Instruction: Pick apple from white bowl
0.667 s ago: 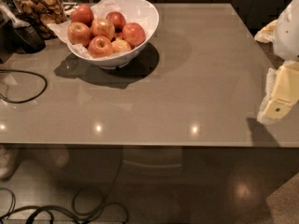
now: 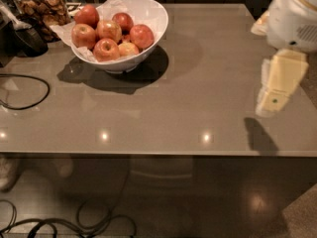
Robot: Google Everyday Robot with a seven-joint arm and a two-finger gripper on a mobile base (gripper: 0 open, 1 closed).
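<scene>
Approach step; cream two-finger gripper (image 2: 271, 100) hangs over grey table's (image 2: 198, 83) right edge, fully open; round pinkish-red apple (image 2: 142, 35) lies in glossy white bowl (image 2: 157, 14), well to the gripper's left; next: reach across, descend.

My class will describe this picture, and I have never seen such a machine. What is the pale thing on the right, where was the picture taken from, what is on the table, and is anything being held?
The pale thing is a robot's arm. Its cream hand hangs over the right edge of the table, far from the fruit. There are two pictures, taken from above and looking down on the grey table. At the back left stands a white bowl, lined with paper and filled with apples. Beside it is a jar of brown snacks. Nothing shows in the hand.
</scene>
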